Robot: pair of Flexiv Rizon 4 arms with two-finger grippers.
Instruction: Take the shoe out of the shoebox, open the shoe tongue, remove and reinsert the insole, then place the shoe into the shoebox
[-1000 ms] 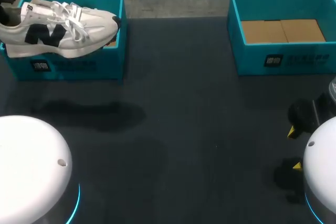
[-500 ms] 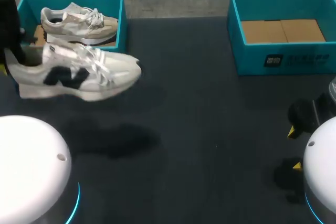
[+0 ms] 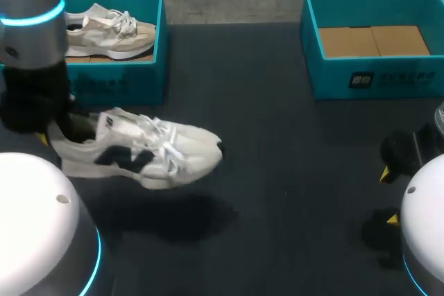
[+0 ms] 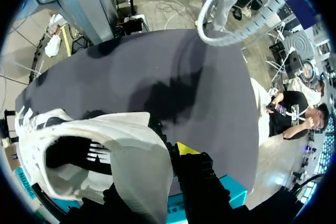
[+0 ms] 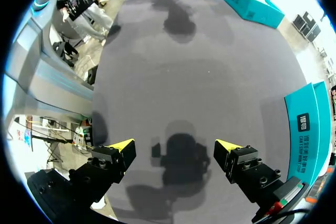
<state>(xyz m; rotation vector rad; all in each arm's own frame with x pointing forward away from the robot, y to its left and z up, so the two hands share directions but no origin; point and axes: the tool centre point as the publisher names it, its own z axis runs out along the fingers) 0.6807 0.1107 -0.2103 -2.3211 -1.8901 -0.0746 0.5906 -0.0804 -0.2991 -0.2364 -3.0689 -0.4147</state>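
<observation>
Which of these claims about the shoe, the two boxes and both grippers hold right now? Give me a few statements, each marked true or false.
1. The left gripper holds the white shoe by its heel, outside the boxes. True.
2. The left shoebox is empty. False: a beige shoe lies in it.
3. The right gripper is open, with only bare table ahead of it. True.
4. The right shoebox holds a shoe. False: only brown cardboard shows inside.
</observation>
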